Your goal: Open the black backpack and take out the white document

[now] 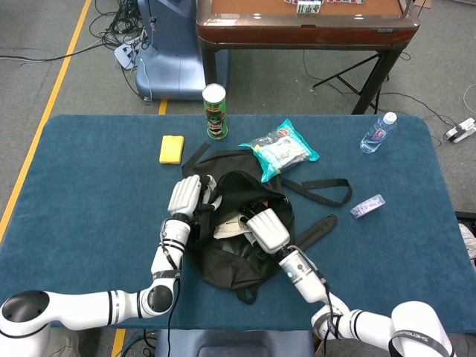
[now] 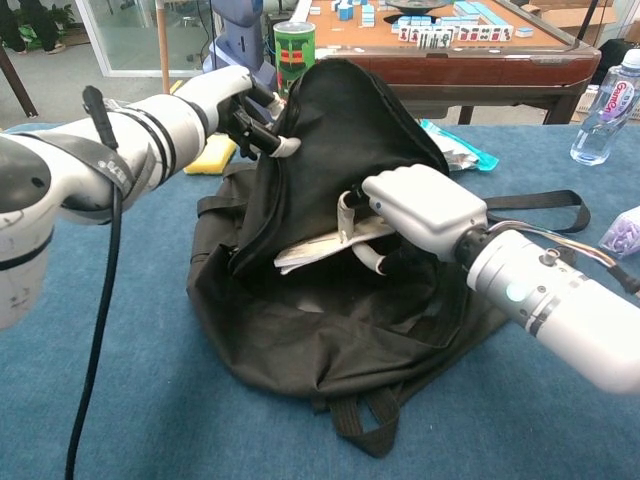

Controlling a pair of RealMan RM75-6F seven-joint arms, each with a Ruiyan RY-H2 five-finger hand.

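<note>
The black backpack (image 2: 330,330) lies open at mid-table (image 1: 230,253). My left hand (image 2: 245,105) (image 1: 186,197) grips the upper flap of the bag and holds it raised. My right hand (image 2: 410,215) (image 1: 266,229) is inside the opening and pinches the white document (image 2: 320,250) (image 1: 229,225), which is lifted off the bag's floor and tilted, its left edge sticking out toward the opening. Part of the document is hidden behind my right hand.
A green can (image 1: 215,111), a yellow block (image 1: 172,149) and a teal snack bag (image 1: 281,152) lie behind the backpack. A water bottle (image 1: 377,133) and a small clear packet (image 1: 367,206) are at the right. Bag straps (image 1: 320,192) trail right. A brown table (image 1: 305,22) stands beyond.
</note>
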